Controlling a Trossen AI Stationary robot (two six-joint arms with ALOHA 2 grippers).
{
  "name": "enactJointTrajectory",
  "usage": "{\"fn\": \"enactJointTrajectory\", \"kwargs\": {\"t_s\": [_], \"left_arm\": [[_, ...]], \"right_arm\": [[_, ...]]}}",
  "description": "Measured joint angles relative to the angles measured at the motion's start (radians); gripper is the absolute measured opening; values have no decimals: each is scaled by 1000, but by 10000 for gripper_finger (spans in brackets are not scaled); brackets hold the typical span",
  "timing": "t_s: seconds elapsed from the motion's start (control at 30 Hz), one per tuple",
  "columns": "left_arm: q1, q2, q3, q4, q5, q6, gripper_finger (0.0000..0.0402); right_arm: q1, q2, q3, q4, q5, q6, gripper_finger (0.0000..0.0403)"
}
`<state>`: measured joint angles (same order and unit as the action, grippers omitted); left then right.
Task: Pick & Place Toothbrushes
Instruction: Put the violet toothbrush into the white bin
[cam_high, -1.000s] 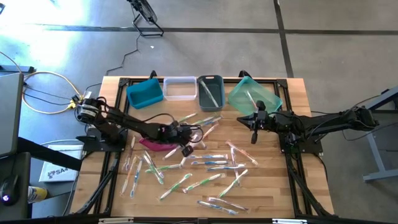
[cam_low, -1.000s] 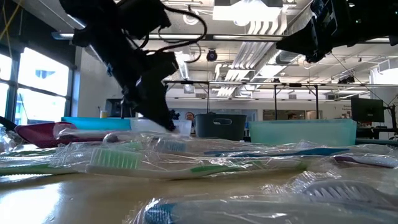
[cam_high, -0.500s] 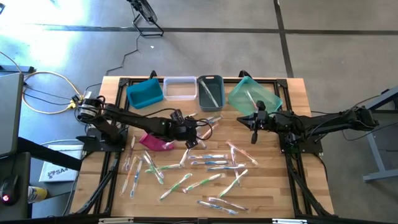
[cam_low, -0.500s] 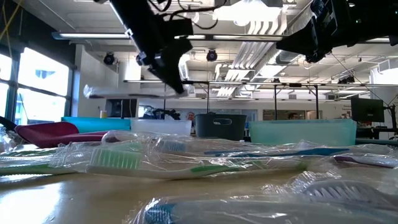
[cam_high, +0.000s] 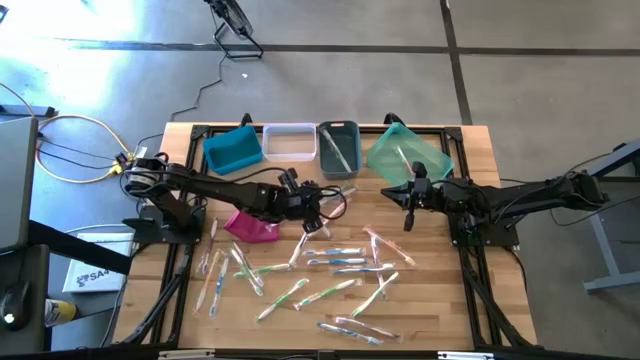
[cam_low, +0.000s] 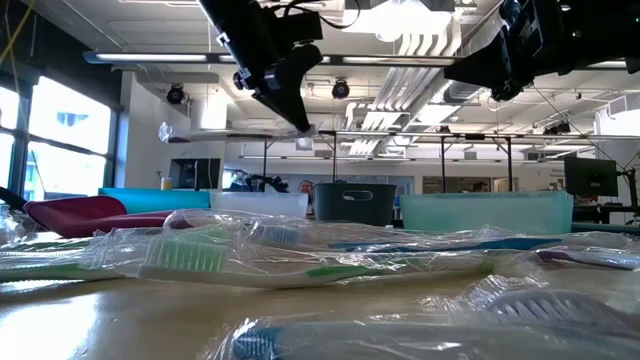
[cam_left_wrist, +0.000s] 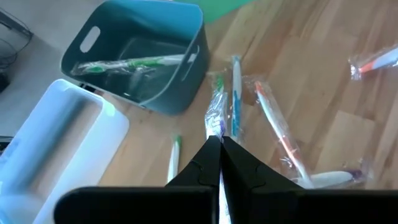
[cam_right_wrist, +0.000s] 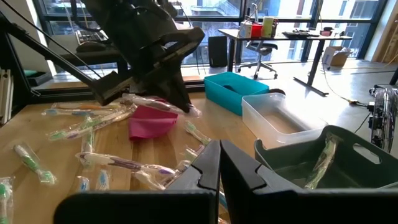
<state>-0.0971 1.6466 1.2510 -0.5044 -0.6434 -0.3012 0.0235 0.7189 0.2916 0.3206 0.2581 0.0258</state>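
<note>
High view: grey bin (cam_high: 338, 148) holds a toothbrush (cam_high: 336, 153).

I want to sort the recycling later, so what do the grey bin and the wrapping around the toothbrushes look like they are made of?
The grey handled bin looks like matte moulded plastic: smooth walls, cut-out handle. The wrapped toothbrushes seem sealed in thin clear film, crinkled and glinting.
</note>
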Motion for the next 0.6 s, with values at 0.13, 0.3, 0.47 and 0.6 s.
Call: {"fn": "enactJointTrajectory", "kwargs": {"t_s": [0.13,0.3,0.47,0.6], "left_arm": [[8,0,0,-6,-4,1,0],[4,0,0,-57,-1,-63,0],[-24,0,0,-110,7,-138,0],[-31,0,-1,-128,5,-152,0]], "right_arm": [[0,0,0,0,0,0,4],[0,0,0,-2,0,5,4],[0,0,0,-2,0,8,4],[0,0,0,-2,0,8,4]]}}
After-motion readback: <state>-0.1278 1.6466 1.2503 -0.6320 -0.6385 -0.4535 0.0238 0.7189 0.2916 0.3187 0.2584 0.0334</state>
